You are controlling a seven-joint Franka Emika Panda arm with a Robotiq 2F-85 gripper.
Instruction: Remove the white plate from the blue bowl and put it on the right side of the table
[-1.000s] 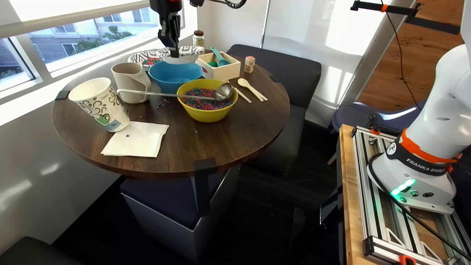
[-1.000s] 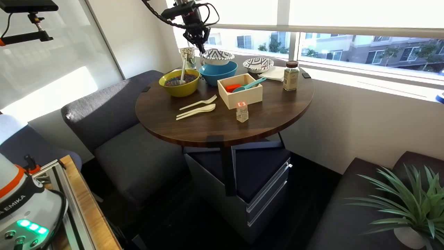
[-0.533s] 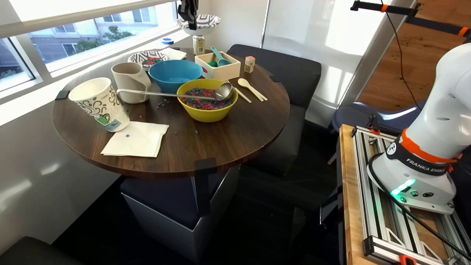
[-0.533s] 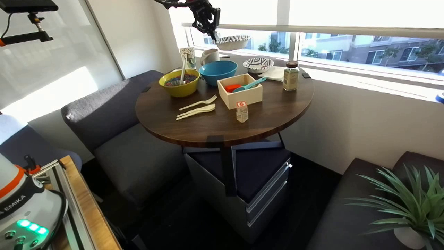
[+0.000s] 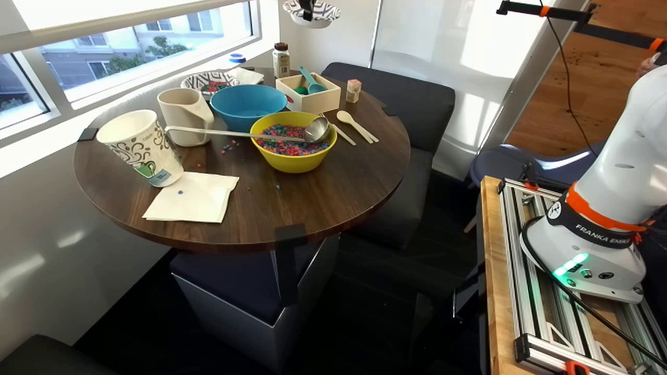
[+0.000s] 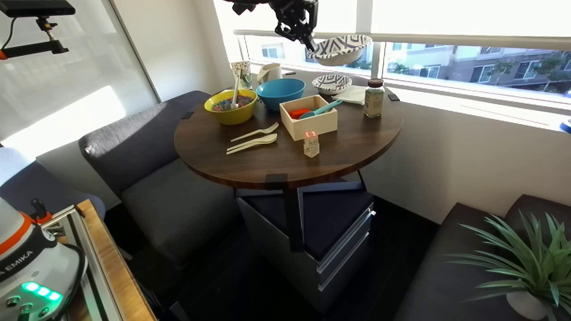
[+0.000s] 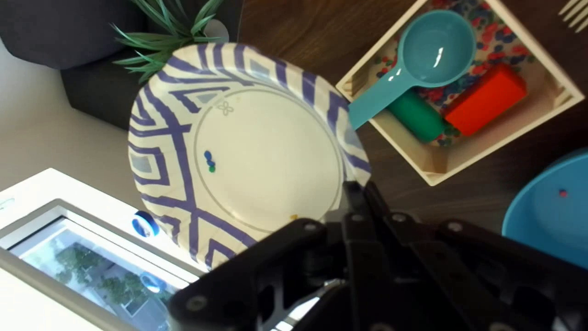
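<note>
Pinching pincer (image 7: pixel 363 195): Pressed together on one edge of the white plate (image 7: pixel 271 158), it held the dish by that edge alone.
White plate: It hung in midair, slightly tipped, out of the blue bowl (image 7: pixel 542 220) and well above the desk (image 6: pixel 352 136). Both exterior views made that height plain where the wrist view barely hinted at it; in an exterior view the frame's top cropped away most of the pincer (image 5: pixel 308 16).
Crimped rim (image 7: pixel 158 158): Thin and papery in look, it suggested a light, bendable dish, hard to shatter but easy to crease. That raised edge was likely the surest place to take hold, one fingertip inside and one outside, with a modest squeeze; the flat center offered nothing to pinch.
Loose beads (image 7: pixel 209 161): Blue and green, they lay in the plate, visible in the wrist view alone; a steeper tilt would probably have set them rolling.
Blue bowl: The wrist view cut it off yet caught a lone reddish speck (image 7: pixel 562 193) inside; both exterior views showed its full opening.
Patterned dish (image 6: pixel 332 84): Resting on the desk, it appeared in both exterior views but only barely in the wrist view.
Window (image 6: pixel 455 67): In an exterior view it spread behind the plate.
</note>
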